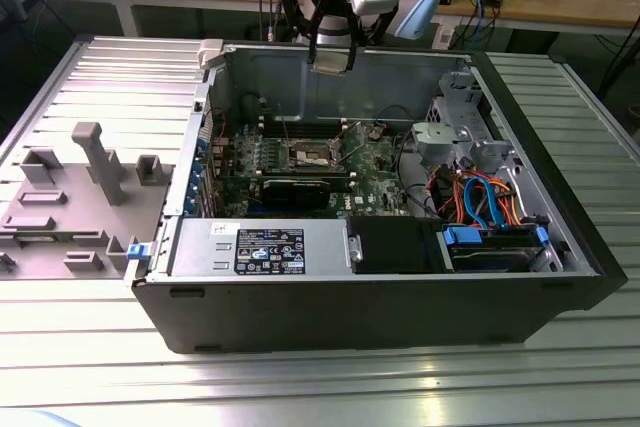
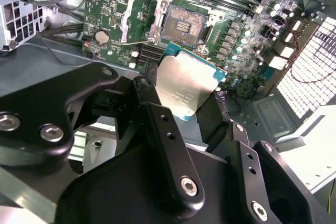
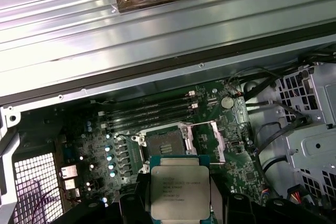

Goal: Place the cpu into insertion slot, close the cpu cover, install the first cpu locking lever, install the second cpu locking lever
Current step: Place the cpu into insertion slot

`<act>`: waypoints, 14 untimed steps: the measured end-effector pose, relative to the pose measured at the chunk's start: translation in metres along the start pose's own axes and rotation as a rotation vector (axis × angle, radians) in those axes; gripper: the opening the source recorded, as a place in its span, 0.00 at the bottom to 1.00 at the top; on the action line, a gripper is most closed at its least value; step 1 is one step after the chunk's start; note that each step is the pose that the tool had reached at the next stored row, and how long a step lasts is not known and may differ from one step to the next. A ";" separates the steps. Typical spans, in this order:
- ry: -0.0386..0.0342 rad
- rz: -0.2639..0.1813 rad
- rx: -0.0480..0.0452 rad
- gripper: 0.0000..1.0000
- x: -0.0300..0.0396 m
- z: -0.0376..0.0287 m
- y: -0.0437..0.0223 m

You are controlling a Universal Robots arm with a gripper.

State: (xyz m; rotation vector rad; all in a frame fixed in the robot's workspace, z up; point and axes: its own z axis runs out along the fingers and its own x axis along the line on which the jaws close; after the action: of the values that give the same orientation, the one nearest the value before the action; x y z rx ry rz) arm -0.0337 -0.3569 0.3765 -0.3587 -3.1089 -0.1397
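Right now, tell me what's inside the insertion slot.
Nothing is seated: the slot shows only its dark contact bed. The cpu is held in the end effector. In the first wrist view the cpu hides part of its rim.

Your open room straight above the insertion slot (image 2: 185, 25), raised cpu cover (image 2: 129, 20) just beside it, memory slots (image 3: 152, 111) near.

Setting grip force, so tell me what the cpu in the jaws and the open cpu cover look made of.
The cpu: metal lid, probably plated, matte silver-grey with a soft sheen, on a thin green board rim. The cpu cover: likely stamped sheet metal, dull silver, thin frame with glinting edges.
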 end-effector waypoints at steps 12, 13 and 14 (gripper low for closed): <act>-0.0024 0.027 -0.0006 0.54 0.0000 0.0000 0.0000; -0.0024 0.028 -0.0006 0.54 0.0000 0.0000 0.0000; -0.0025 0.028 -0.0006 0.54 0.0000 0.0001 0.0000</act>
State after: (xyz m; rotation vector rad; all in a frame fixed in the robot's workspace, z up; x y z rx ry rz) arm -0.0337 -0.3569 0.3765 -0.4018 -3.1049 -0.1401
